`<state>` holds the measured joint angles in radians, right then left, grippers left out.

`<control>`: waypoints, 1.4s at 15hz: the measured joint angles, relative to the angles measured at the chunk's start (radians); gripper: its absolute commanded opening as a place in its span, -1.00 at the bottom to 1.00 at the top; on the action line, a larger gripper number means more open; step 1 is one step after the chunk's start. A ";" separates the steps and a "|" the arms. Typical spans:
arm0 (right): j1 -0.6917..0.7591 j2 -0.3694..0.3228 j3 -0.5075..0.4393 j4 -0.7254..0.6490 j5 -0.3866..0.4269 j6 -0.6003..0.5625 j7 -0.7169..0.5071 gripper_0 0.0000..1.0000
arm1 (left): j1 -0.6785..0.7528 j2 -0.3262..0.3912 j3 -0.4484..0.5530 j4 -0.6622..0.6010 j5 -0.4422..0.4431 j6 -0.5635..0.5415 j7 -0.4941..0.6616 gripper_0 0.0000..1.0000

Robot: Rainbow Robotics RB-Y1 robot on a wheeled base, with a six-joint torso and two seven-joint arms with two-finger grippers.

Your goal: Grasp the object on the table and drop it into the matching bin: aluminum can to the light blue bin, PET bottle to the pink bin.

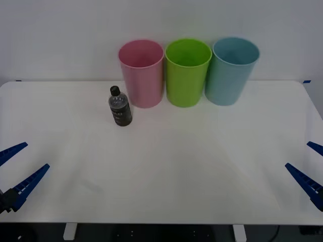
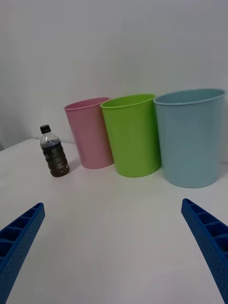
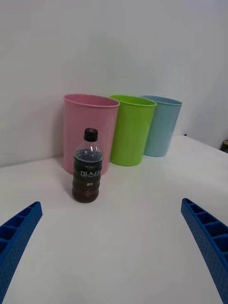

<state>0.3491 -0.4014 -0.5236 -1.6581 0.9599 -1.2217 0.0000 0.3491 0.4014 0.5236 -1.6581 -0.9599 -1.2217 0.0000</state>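
At the lower left of the front view, the left claw (image 1: 17, 171) is raised well above the near edge of the desk (image 1: 166, 171), its two blue ribbed fingers spread wide and holding nothing. It is lying well apart from everything else, likely parked where it leaves the working area free.

Moving right, the PET bottle (image 1: 120, 106) is standing upright in the upper left-centre of the frame, cap up, dark liquid filling most of it. It is resting just in front of the pink bin (image 1: 142, 73) and slightly to its left, near it but apparently not touching. That is putting the bottle close to its proper destination, so the carry should be short. In the left wrist view the bottle (image 3: 87, 166) is showing between the open fingers, which suggests the left claw is the one lined up to reach it.

The pink bin, a lime green bin (image 1: 187, 72) and the light blue bin (image 1: 231, 70) are standing in a tight row at the top centre, mouths open upward, ready to take a drop from above.

At the lower right edge, the right claw (image 1: 310, 169) is waiting, fingers also spread and empty, well apart from the bins.

Nothing is being gripped yet; the reach is judged to be the step in hand.
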 measured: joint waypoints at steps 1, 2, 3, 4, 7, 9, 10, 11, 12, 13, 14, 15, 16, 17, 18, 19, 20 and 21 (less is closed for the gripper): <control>0.000 0.000 0.000 0.000 0.000 0.000 0.000 1.00 | 0.000 0.000 0.000 0.000 0.000 0.000 0.000 1.00; 0.000 0.000 0.000 0.000 0.000 0.000 0.000 1.00 | 0.000 0.000 0.000 0.000 0.000 0.000 0.000 1.00; 0.000 0.000 0.000 0.000 0.000 0.000 0.000 1.00 | 0.000 0.000 0.000 0.000 0.000 0.000 0.000 1.00; 0.000 0.000 0.000 0.000 0.000 0.000 0.000 1.00 | 0.001 -0.010 -0.003 0.007 -0.001 0.000 0.000 1.00; 0.000 0.000 0.000 0.000 0.000 0.000 0.000 1.00 | 0.004 -0.028 -0.020 0.026 0.001 0.000 -0.005 1.00; 0.000 0.000 0.000 0.000 0.000 0.000 0.000 1.00 | 0.010 -0.023 -0.020 0.025 0.003 0.008 -0.007 1.00; 0.000 0.000 0.000 0.000 0.000 0.000 0.000 1.00 | 0.013 -0.021 -0.020 0.027 0.001 0.016 -0.008 1.00; 0.000 0.000 0.000 0.000 0.000 0.000 0.000 1.00 | 0.018 -0.021 -0.021 0.029 -0.003 0.026 -0.011 1.00; 0.000 0.000 0.000 0.000 0.000 0.000 0.000 1.00 | 0.024 -0.021 -0.023 0.032 -0.007 0.039 -0.014 1.00; 0.000 0.000 0.000 0.000 0.000 0.000 0.000 1.00 | 0.029 -0.021 -0.028 0.036 -0.008 0.054 -0.017 1.00; 0.000 0.000 0.000 0.000 0.000 0.000 0.000 1.00 | 0.034 -0.022 -0.035 0.039 -0.009 0.078 -0.021 1.00; 0.000 0.000 0.000 0.000 0.000 0.000 0.000 1.00 | 0.038 -0.022 -0.048 0.039 -0.009 0.113 -0.026 1.00; 0.000 0.000 0.000 0.000 0.000 0.000 0.000 1.00 | 0.040 -0.022 -0.064 0.038 -0.009 0.160 -0.032 1.00; 0.000 0.000 0.000 0.000 0.000 0.000 0.000 1.00 | 0.040 -0.023 -0.079 0.039 -0.009 0.198 -0.036 1.00; 0.000 0.000 0.000 0.000 0.000 0.000 0.000 1.00 | 0.040 -0.022 -0.094 0.038 -0.009 0.232 -0.039 1.00; 0.000 0.000 0.000 0.000 0.000 0.000 0.000 1.00 | 0.040 -0.023 -0.109 0.039 -0.009 0.266 -0.043 1.00; 0.000 0.000 0.000 0.000 0.000 0.000 0.000 1.00 | 0.037 -0.022 -0.125 0.040 -0.009 0.295 -0.048 1.00; 0.000 0.000 0.000 0.000 0.000 0.000 0.000 1.00 | 0.036 -0.022 -0.138 0.040 -0.009 0.322 -0.056 1.00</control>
<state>0.3491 -0.4015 -0.5236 -1.6580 0.9600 -1.2217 0.0000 0.3850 0.3797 0.3859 -1.6184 -0.9694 -0.8997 -0.0556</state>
